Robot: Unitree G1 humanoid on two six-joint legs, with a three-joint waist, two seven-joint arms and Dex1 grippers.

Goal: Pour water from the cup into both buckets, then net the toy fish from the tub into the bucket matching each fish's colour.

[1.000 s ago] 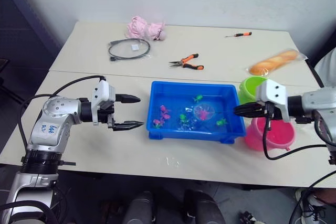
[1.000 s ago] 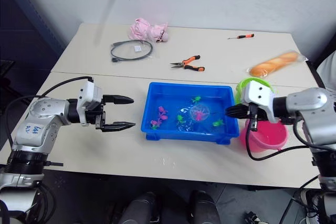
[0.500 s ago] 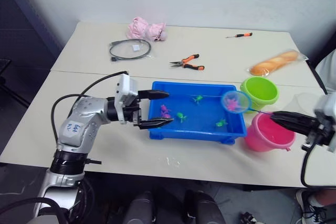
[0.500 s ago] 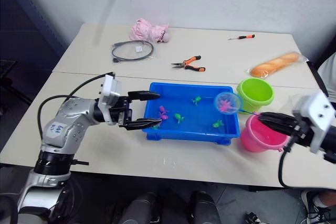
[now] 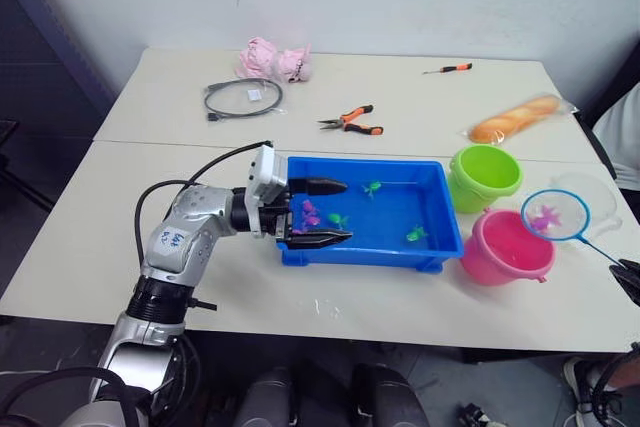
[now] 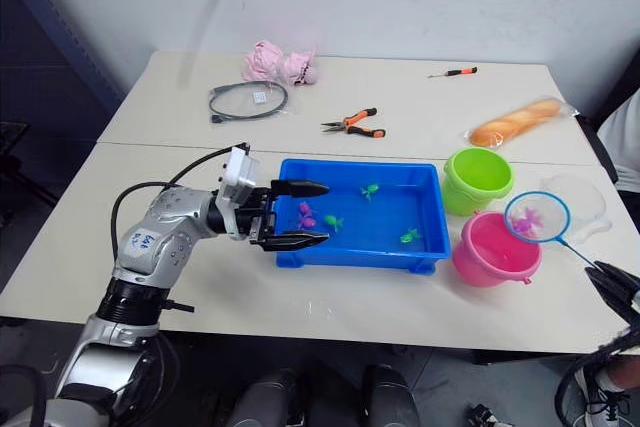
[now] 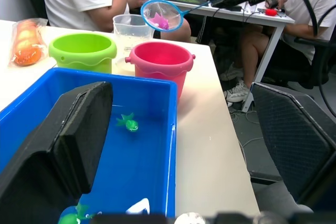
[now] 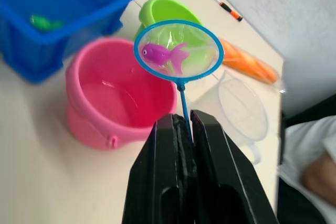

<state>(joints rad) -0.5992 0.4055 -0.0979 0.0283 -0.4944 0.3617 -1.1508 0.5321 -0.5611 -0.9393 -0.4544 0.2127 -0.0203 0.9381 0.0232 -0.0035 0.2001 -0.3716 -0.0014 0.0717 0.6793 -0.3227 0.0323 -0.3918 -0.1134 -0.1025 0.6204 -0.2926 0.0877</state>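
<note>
Two buckets [image 5: 485, 177] [image 5: 505, 245], one cup [image 5: 590, 192], one net [image 5: 553, 215] (holding pink fish [image 8: 163, 56]).

Pink bucket [image 5: 505, 247] stands open-topped, net [image 5: 555, 215] hanging just beside it.

Pale table [image 5: 150, 207], blue tub [image 5: 378, 247], buckets [image 5: 484, 177], cup [image 5: 592, 192], pliers [image 5: 350, 120], cable [image 5: 243, 98]

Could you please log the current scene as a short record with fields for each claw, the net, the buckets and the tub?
left claw: open, over the near-left corner of the tub, holding nothing
right claw: shut on the net handle
net: raised, above the pink bucket's far right edge
net contents: one pink fish
pink bucket: right of the tub, nearest the robot
green bucket: behind the pink one
cup: right of the buckets
tub: several fish inside
</note>
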